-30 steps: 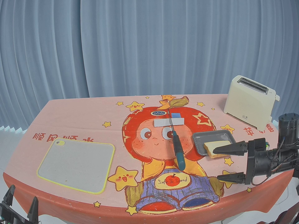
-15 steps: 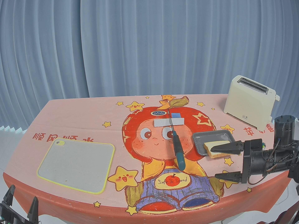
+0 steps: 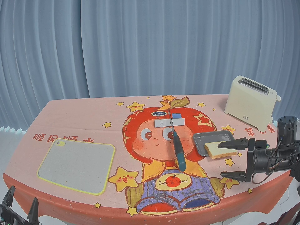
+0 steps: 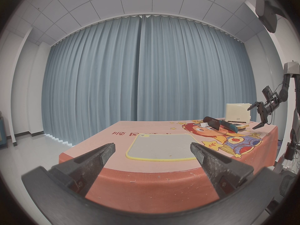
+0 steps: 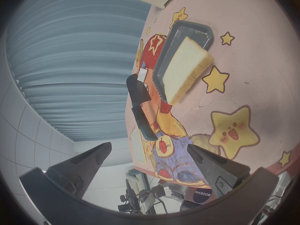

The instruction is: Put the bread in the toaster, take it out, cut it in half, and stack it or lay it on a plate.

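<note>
Pale bread [image 3: 220, 149], one square slice with a tan crust, lies tilted across the near rim of the grey plate [image 3: 206, 138], partly overhanging the table [image 3: 93, 122]. Right gripper [image 3: 221, 160] hangs just beside it, jaws spread wide, grasping nothing. Left gripper [image 4: 152, 146] sits low off the table's near-left corner, likewise released. Toaster [image 3: 250, 102] stands behind the plate.

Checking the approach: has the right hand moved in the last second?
Yes, slightly. In the head view the right hand shifted toward the toaster: its upper finger lay across the bread, now along its far edge.
</note>
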You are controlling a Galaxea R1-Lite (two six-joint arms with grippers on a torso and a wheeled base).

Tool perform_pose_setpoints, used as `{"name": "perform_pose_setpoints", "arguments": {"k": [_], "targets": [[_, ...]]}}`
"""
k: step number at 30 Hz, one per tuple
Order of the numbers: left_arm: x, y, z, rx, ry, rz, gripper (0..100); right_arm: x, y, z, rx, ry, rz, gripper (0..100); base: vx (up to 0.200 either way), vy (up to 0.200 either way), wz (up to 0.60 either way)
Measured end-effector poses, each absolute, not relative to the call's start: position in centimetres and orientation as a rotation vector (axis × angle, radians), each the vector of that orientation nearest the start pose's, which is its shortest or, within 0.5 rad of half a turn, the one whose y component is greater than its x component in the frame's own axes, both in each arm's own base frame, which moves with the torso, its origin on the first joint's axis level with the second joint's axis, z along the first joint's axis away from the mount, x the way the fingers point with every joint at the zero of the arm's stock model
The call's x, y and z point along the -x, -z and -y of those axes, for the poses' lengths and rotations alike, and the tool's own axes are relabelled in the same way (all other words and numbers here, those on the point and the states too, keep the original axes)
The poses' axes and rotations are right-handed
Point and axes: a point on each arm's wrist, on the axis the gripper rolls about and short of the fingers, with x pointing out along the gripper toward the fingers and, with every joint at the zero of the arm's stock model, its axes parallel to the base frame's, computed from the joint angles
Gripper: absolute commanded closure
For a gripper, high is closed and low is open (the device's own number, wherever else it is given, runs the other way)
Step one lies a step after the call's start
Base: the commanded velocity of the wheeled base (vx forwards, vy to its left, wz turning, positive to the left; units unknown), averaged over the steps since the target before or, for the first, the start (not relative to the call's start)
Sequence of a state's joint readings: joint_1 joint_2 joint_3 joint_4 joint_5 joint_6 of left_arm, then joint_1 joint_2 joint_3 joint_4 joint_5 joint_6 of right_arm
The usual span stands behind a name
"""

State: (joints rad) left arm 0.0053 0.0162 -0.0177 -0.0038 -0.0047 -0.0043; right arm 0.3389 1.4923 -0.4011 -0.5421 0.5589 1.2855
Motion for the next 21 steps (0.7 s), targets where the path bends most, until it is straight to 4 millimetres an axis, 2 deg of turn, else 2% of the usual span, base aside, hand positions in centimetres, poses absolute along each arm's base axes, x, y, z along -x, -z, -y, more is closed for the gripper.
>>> {"name": "perform_pose_setpoints", "arguments": {"k": [21], "targets": [[2.29, -8.12, 0.02, 0.004, -0.001, 0.006, 0, -18.92, -13.47, -7.22, -1.271, -0.339, -0.981, 0, 0.000, 0.000, 0.00]]}}
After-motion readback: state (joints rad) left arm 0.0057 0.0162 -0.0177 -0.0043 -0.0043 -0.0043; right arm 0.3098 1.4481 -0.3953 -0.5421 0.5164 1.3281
